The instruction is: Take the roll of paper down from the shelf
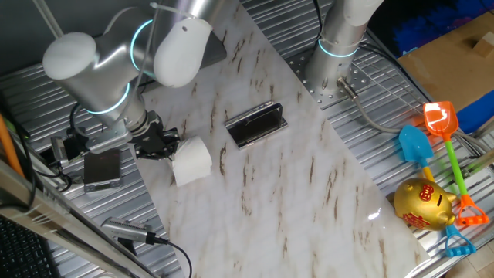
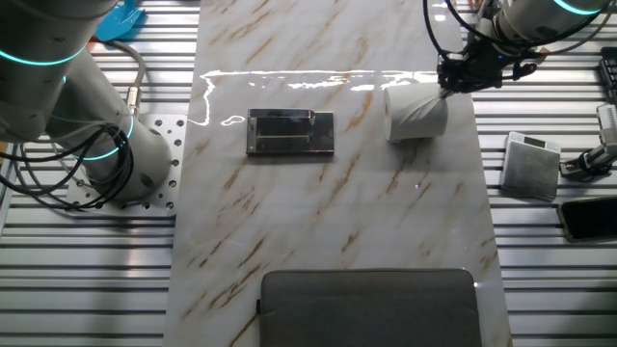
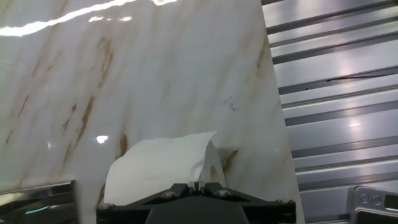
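The white toilet-paper roll [image 1: 191, 161], a short fat cylinder of soft paper, is off the rack and sits tilted near one edge of the pale marble-patterned worktop [image 1: 309, 185]. In the other fixed view the roll [image 2: 416, 113] leans with its upper corner pinched by the black two-finger end effector [image 2: 449, 81], which is clamped on the roll's edge. The hand view shows the paper [image 3: 165, 167] bunched right under the end effector [image 3: 199, 186], the fingers drawn close together on it.

The small low rectangular shelf [image 1: 256, 124], dark and glossy with shiny metal edges, stands well apart from the roll toward the middle of the worktop; from the other side, the shelf [image 2: 290, 132] carries nothing on top.

Beside the roll, off the marble on the ribbed metal table, lies a flat grey digital scale [image 2: 531, 164]. A large grey mat [image 2: 369, 306] rests at the near end of the worktop. Further off lie a golden piggy bank [image 1: 423, 204] and colourful plastic beach toys [image 1: 438, 131].
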`<state>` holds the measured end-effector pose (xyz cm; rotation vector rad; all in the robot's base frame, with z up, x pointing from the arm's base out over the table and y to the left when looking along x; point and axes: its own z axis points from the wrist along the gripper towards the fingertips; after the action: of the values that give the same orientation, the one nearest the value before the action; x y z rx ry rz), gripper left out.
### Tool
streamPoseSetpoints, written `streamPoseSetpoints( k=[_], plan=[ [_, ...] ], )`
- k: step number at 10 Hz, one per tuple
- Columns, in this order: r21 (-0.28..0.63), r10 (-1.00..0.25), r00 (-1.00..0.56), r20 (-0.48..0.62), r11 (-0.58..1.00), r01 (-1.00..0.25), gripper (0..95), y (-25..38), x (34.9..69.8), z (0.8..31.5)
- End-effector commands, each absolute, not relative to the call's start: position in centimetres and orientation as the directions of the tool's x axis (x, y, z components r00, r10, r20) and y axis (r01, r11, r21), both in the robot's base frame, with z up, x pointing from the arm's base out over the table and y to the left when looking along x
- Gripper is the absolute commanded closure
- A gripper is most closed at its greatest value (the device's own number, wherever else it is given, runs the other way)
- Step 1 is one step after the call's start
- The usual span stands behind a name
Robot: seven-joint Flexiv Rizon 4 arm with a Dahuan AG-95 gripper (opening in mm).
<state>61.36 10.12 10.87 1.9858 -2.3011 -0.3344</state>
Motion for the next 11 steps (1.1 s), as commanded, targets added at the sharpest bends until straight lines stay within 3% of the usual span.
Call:
streamPoseSetpoints(
  k=[1, 3, 5, 6, 9, 11],
  plan=[
    [0.215, -0.985, -0.154, -0.079, 0.134, -0.967, 95.0, 10.1, 61.3, 10.8],
    [0.212, -0.985, -0.155, -0.079, 0.136, -0.968, 95.0, 10.1, 61.3, 10.8],
    [0.211, -0.984, -0.161, -0.078, 0.141, -0.967, 57.0, 10.1, 61.4, 10.9],
    [0.211, -0.984, -0.161, -0.078, 0.141, -0.967, 57.0, 10.0, 61.4, 10.9],
    [0.209, -0.981, -0.181, -0.074, 0.162, -0.964, 0.0, 10.0, 61.5, 11.5],
    [0.19, -0.978, -0.199, -0.061, 0.184, -0.964, 0.0, 9.8, 61.6, 12.1]
  ],
)
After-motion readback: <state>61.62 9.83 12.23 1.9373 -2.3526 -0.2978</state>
